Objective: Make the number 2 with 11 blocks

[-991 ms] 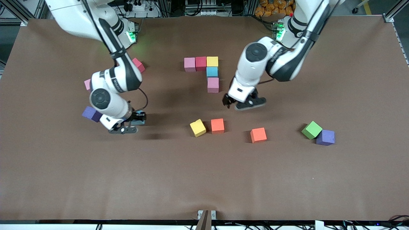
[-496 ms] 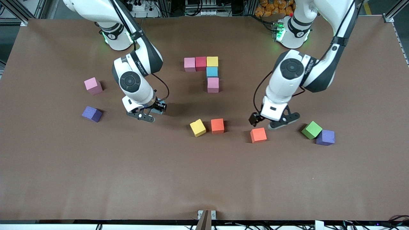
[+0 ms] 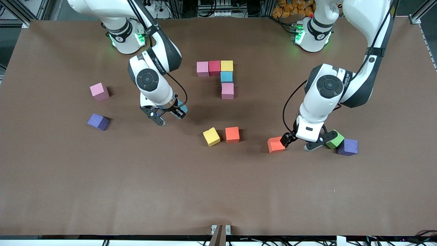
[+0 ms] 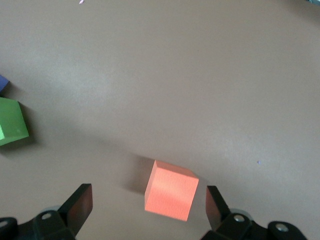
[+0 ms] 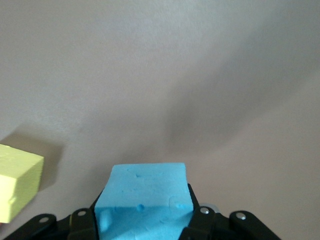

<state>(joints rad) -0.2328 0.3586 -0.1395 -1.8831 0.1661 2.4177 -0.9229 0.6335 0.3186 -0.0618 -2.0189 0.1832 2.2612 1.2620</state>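
The started number 2 is a row of pink (image 3: 202, 68), crimson (image 3: 214, 67) and yellow (image 3: 226, 65) blocks, with a light blue (image 3: 226, 76) and a pink block (image 3: 227, 91) in a column under the yellow one. My right gripper (image 3: 170, 117) hangs over bare table beside that column, shut on a light blue block (image 3: 181, 110) (image 5: 142, 195). My left gripper (image 3: 296, 144) (image 4: 147, 205) is open. It hovers well above an orange block (image 3: 275, 145) (image 4: 170, 192), with the green block (image 3: 337, 139) beside it.
A yellow block (image 3: 211, 136) (image 5: 17, 187) and an orange block (image 3: 232, 134) lie together nearer the camera than the digit. A purple block (image 3: 347, 147) touches the green one. A pink block (image 3: 99, 91) and a purple block (image 3: 98, 121) lie toward the right arm's end.
My right arm has carried the light blue block from beside the purple block toward the digit. My left arm has swung away from the digit and moved out over the orange block.
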